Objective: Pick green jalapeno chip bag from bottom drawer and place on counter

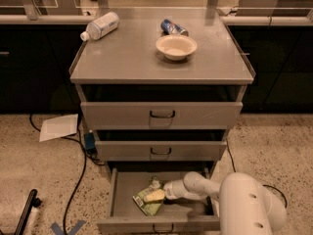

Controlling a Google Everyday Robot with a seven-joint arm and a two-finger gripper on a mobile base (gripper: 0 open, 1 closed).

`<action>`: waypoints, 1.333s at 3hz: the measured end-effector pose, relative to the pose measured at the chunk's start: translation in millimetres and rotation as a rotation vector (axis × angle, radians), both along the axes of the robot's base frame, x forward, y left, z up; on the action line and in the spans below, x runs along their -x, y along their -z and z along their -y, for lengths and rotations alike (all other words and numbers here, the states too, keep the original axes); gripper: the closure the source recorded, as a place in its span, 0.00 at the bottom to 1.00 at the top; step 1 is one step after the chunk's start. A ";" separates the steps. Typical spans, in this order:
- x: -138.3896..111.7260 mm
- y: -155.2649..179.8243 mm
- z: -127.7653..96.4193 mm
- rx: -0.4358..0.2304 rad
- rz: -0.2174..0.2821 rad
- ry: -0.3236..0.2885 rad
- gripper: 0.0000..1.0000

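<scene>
in open bottom drawer, 6 o'clock from counter: green jalapeno chip bag lying left of centre. gripper over bag from its 3 o'clock side; spread or pinching, cannot tell.

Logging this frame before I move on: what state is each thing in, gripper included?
Bottom drawer: pulled open.
Top drawer: pushed in.
Middle drawer: pushed in.
Chip bag: lying in the bottom drawer.
Gripper: down in the bottom drawer, at the bag.
Bottle: on its side on the counter, capped.
Bowl: upright, empty.
Blue can: lying behind the bowl.
</scene>
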State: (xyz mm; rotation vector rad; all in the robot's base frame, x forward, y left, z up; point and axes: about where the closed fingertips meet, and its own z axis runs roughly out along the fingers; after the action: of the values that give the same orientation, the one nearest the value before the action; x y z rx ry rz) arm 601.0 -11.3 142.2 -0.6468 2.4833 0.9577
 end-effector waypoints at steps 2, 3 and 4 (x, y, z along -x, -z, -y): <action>0.0 12.9 -7.3 0.006 -0.027 -0.016 0.19; 0.0 12.9 -7.4 0.006 -0.027 -0.016 0.42; 0.0 12.9 -7.4 0.006 -0.027 -0.016 0.66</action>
State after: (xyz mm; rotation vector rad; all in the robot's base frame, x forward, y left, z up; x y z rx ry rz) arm 601.0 -3.9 129.3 -0.6612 2.5095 0.9713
